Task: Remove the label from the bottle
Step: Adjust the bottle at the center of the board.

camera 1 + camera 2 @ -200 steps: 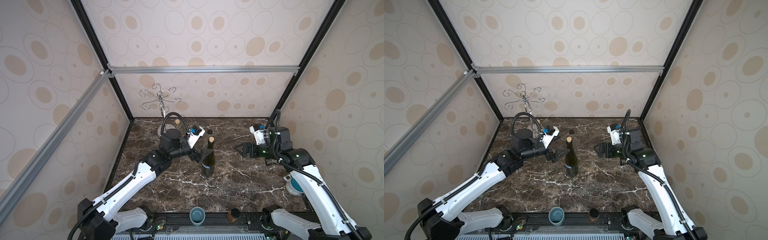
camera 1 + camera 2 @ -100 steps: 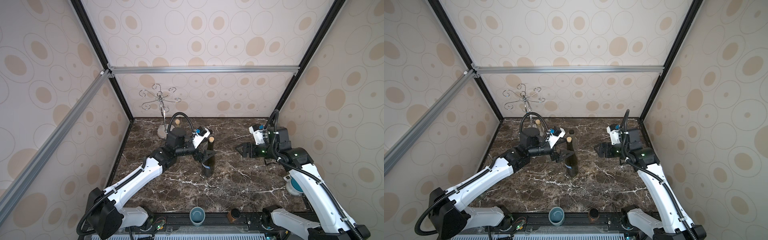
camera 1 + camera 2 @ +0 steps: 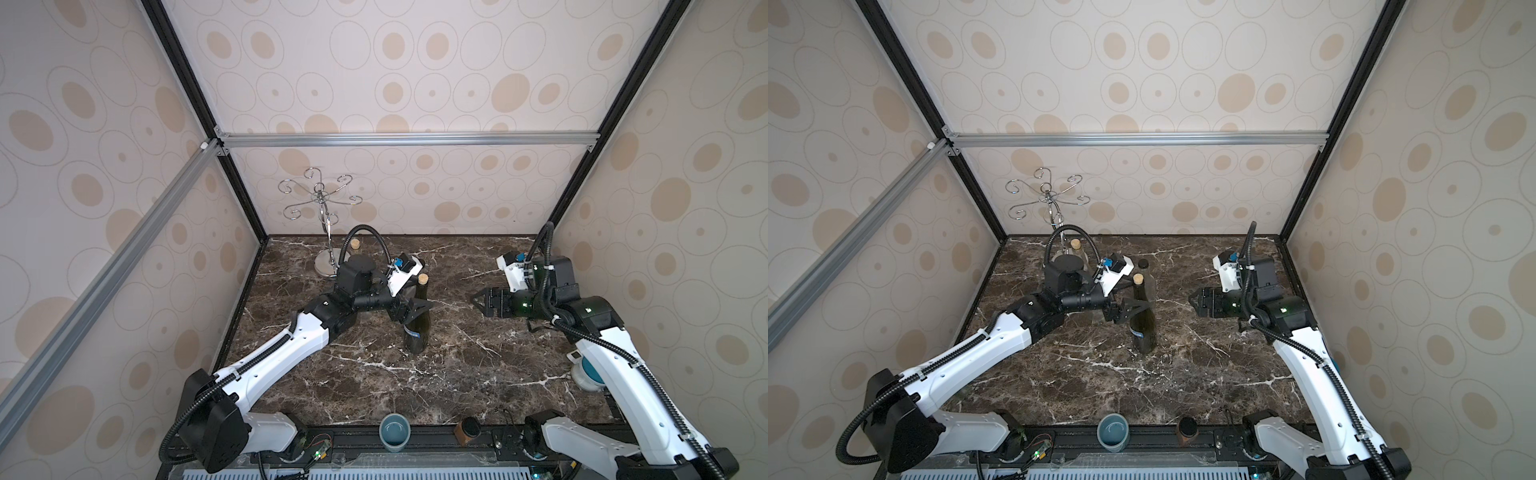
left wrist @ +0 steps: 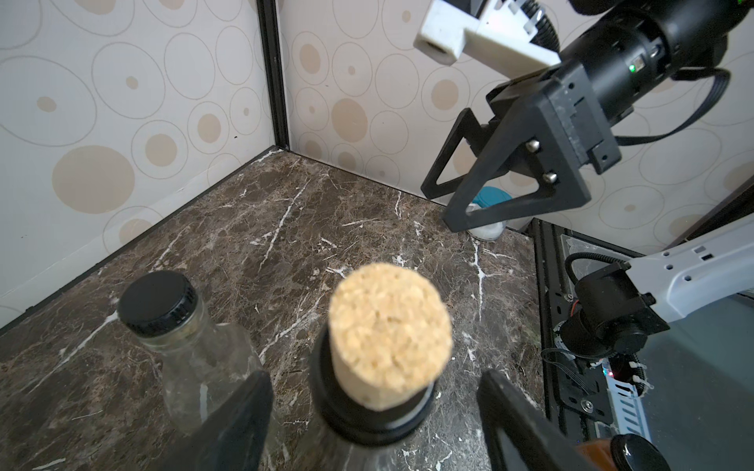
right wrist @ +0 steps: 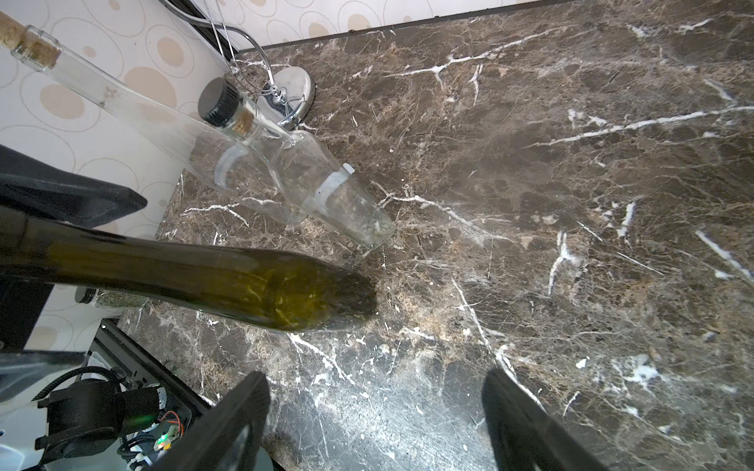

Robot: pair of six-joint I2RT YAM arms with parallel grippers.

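the left gripper (image 4: 373, 379) has come forward, its open jaws now each side of the corked neck (image 4: 322, 391) of the dark green glass bottle (image 3: 419, 324), upright on the marble table (image 3: 457, 374), not gripping; the bottle's small blue-white label (image 3: 412, 333) is unreadable; right of the bottle the right gripper (image 5: 375, 379) gapes empty.

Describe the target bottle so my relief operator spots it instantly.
On the marble table, look near the centre, between the fingers of the left gripper. There stands the corked dark green bottle, unlike the clear bottles behind it.
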